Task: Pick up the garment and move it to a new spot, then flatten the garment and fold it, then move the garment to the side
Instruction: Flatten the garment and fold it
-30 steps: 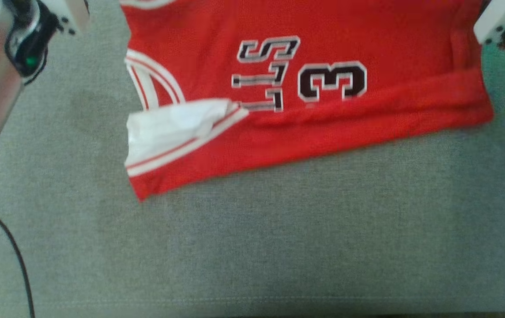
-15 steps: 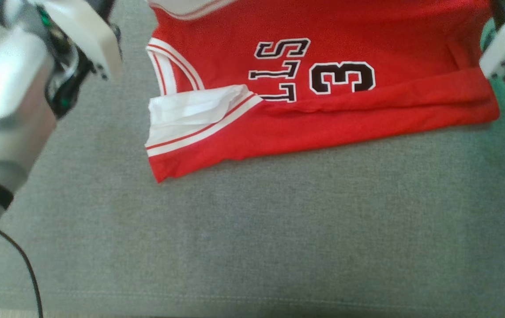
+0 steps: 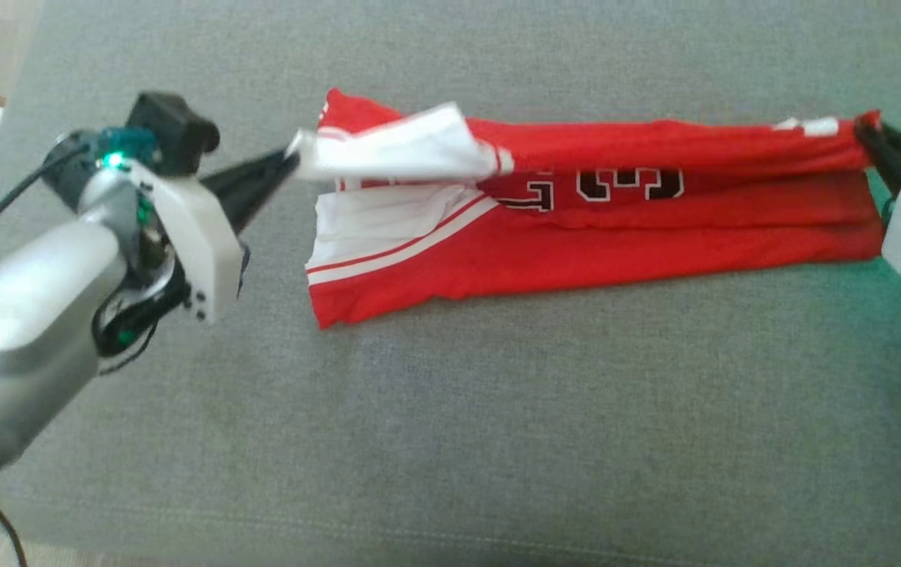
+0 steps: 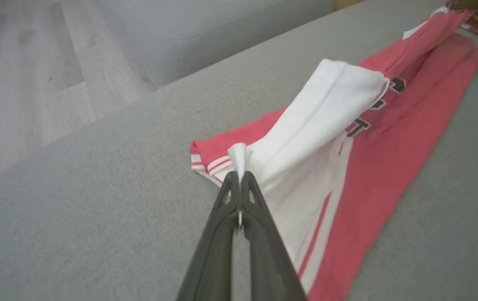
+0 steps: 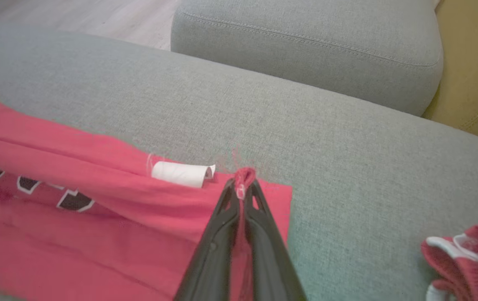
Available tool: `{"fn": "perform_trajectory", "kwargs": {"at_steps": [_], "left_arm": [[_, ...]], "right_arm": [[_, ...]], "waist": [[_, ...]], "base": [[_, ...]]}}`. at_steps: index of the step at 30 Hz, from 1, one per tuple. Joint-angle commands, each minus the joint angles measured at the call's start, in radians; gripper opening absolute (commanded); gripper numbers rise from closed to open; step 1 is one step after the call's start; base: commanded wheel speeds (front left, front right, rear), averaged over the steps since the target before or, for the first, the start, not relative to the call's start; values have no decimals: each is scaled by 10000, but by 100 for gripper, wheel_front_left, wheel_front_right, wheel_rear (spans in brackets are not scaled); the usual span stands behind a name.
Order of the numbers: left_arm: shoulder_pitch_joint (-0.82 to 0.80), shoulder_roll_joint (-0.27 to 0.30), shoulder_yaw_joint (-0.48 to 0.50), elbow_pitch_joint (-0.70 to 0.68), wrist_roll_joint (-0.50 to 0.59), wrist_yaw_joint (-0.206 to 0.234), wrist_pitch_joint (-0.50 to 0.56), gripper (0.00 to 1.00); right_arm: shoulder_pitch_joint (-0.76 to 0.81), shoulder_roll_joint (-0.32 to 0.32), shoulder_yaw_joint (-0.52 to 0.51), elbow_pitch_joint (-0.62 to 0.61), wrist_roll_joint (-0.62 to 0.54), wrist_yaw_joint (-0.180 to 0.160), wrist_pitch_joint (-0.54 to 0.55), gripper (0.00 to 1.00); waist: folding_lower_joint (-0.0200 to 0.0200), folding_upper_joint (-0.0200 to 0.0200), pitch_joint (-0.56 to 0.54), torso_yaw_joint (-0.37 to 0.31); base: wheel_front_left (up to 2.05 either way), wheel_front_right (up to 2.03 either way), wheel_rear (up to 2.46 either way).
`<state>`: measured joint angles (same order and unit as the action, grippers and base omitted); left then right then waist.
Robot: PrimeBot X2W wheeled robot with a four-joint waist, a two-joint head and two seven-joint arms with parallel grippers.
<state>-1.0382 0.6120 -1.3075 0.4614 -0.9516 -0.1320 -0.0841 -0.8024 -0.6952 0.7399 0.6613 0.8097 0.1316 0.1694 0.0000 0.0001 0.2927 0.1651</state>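
The garment is a red jersey with white trim and black lettering, lying across the grey cushion with its far edge lifted and drawn toward me over the near half. My left gripper is shut on the jersey's white-lined left corner. In the left wrist view, the left gripper pinches white cloth of the garment. At the right end, my right gripper is shut on the red corner. The right wrist view has that gripper clamped on a red tuft of the garment, beside a small white label.
A second grey cushion lies beyond the one I work on, with a mustard surface beside it. Another red and white cloth sits at the right. Wooden floor lies off the cushion's left edge.
My arms have moved toward me, so both grippers now show. The jersey's far edge has been lifted and pulled over the lettering, which is now mostly covered.
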Motion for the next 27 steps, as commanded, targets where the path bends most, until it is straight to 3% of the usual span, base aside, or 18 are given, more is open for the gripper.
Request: {"fn": "perform_trajectory", "kwargs": {"at_steps": [1, 8, 20, 21, 22, 23, 24, 27], "left_arm": [[-294, 660, 406, -337, -97, 15, 253, 0], [306, 1106, 295, -1277, -234, 15, 1073, 0], [1027, 787, 274, -1247, 60, 14, 1237, 0], [1064, 746, 274, -1197, 90, 14, 1207, 0], [1082, 699, 274, -1112, 129, 14, 1127, 5], [1122, 646, 274, -1029, 174, 14, 1068, 63], [1182, 597, 274, -961, 202, 14, 1043, 100], [1291, 528, 279, -661, 170, 14, 798, 100]], "right_arm": [[234, -468, 143, -292, 234, -9, 130, 0], [428, -994, 921, -843, 1024, -9, 1154, 0], [293, -1494, 1811, -1213, 1149, -9, 1976, 0], [284, -1486, 1786, -1146, 1184, -9, 1976, 61], [313, -1451, 1767, -1061, 1278, -9, 2051, 100], [332, -1425, 1772, -1032, 1337, -9, 2097, 100], [345, -1404, 1755, -1010, 1396, -9, 2106, 100], [381, -1358, 1637, -897, 1575, -9, 2110, 100]], "waist": [[0, -1, -115, 49], [0, -1, -268, 16], [0, -1, -76, -158], [0, -1, -72, -169], [0, -1, -83, -177], [0, -1, -108, -185], [0, -1, -147, -197], [0, -1, -337, -260]], "base": [[0, 0, 0], [0, 0, 0], [0, 0, 0], [0, 0, 0], [0, 0, 0], [0, 0, 0], [0, 0, 0], [0, 0, 0]]}}
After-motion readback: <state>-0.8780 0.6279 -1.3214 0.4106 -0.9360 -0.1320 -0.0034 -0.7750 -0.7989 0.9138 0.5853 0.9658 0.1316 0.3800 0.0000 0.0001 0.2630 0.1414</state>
